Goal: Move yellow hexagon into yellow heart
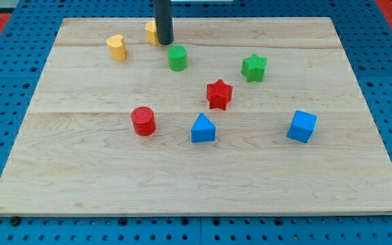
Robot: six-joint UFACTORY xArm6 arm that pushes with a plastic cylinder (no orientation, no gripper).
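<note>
Rod comes straight down from the view's top edge, only its dark lower section in frame; the arm above is cut off. My tip (pixel 164 42) sits at the far side of the tabletop (pixel 80 177), left of centre. No pincer on this rig, so nothing is open, closed or held; the rod just presses sideways.

Yellow hexagon (pixel 152 32) is directly left of the rod, touching it or nearly so. The rod covers the block's right part, though most of the block still shows, and the hexagon shape cannot be confirmed here. Yellow heart (pixel 116 47) lies further left and a bit nearer, close to the hexagon but apart from it, with bare wood between them.

Green cylinder (pixel 177 58) sits just right of and nearer than my tip, close, contact unclear. Green star (pixel 254 67) is well to the right. Red star (pixel 219 94) is around centre. Red cylinder (pixel 143 120) is left of centre, nearer. Blue triangular block (pixel 203 128) is just right of the red cylinder and near the red star. Blue cube (pixel 302 126) is on the right side, well apart from the rest.

Blue pegboard (pixel 5 136) surrounds the tabletop, cut off at all frame edges.
</note>
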